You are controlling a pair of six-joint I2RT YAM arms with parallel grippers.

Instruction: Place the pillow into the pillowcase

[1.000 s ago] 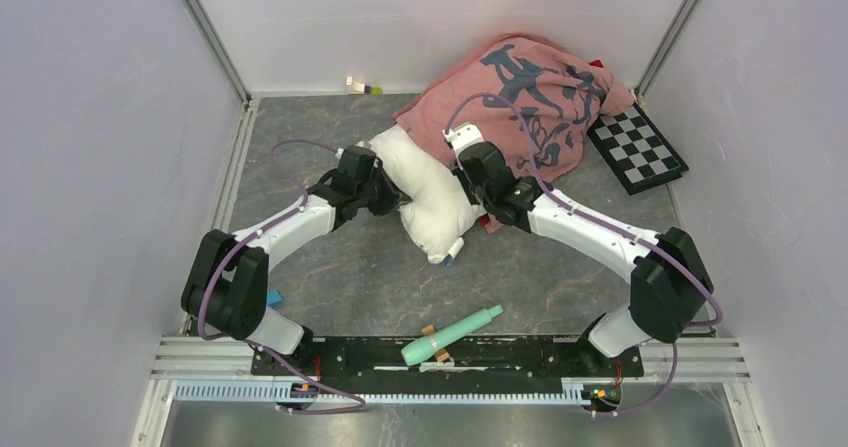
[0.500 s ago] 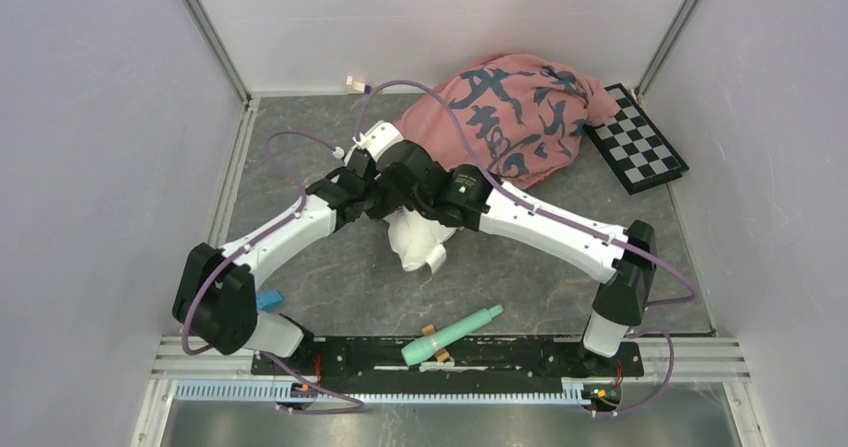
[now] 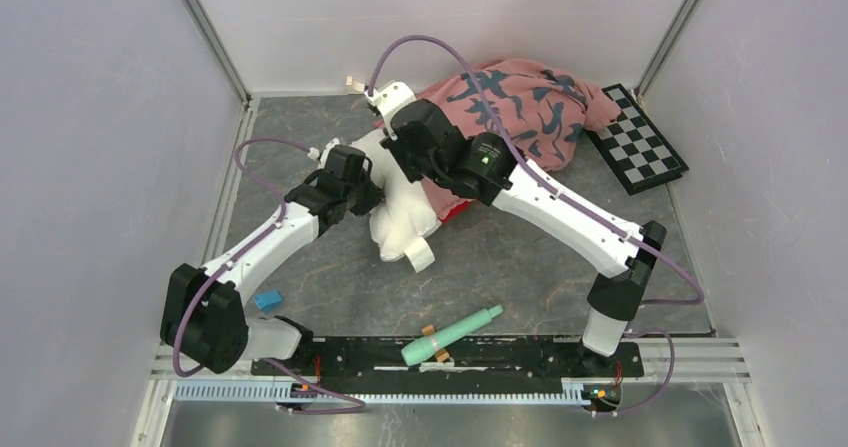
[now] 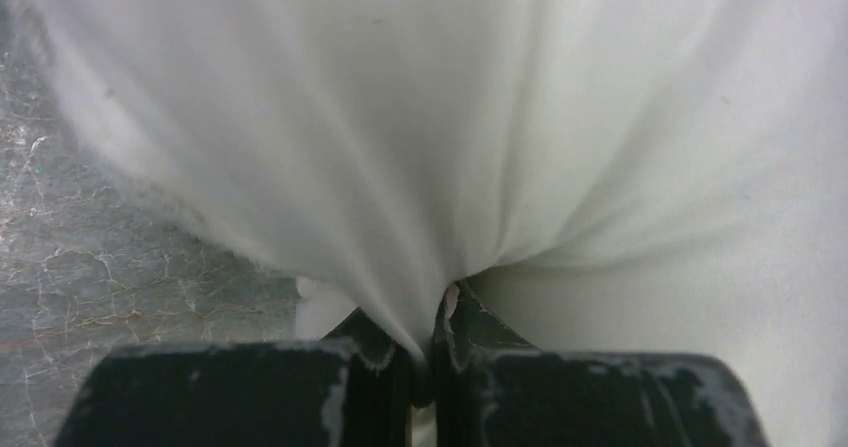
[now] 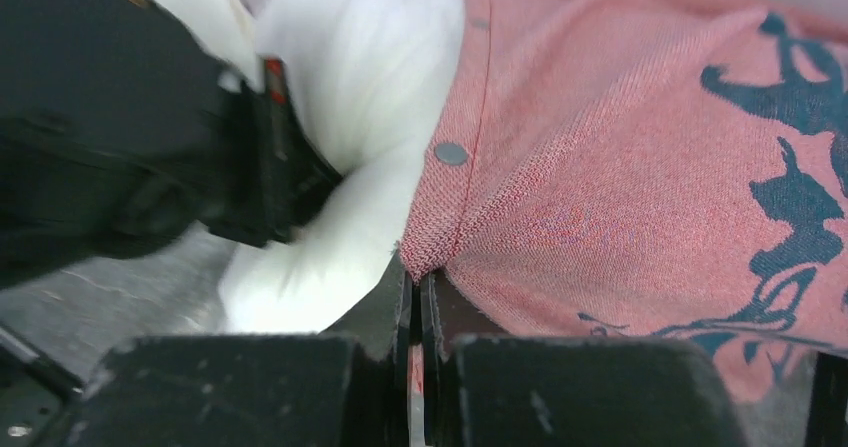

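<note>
The white pillow (image 3: 402, 225) lies mid-table, its far part hidden inside the pillowcase and under the right arm. It fills the left wrist view (image 4: 480, 117). My left gripper (image 3: 372, 195) is shut on a fold of the pillow's left side (image 4: 432, 312). The pinkish-red pillowcase (image 3: 520, 102) with dark brush marks lies bunched at the back. My right gripper (image 3: 400, 147) is shut on its hemmed open edge (image 5: 415, 272), beside a snap button (image 5: 451, 153). The pillow (image 5: 370, 77) shows at the opening.
A black-and-white checkerboard (image 3: 636, 144) lies at the back right. A teal cylinder (image 3: 450, 334) lies near the front rail. A small blue block (image 3: 267, 300) sits by the left arm's base. Small blocks (image 3: 353, 84) lie at the back wall. Walls enclose the table.
My right gripper has moved left and toward the back, pulling the pillowcase edge over the pillow. The pillowcase has shifted to the left. The left gripper has stayed on the pillow.
</note>
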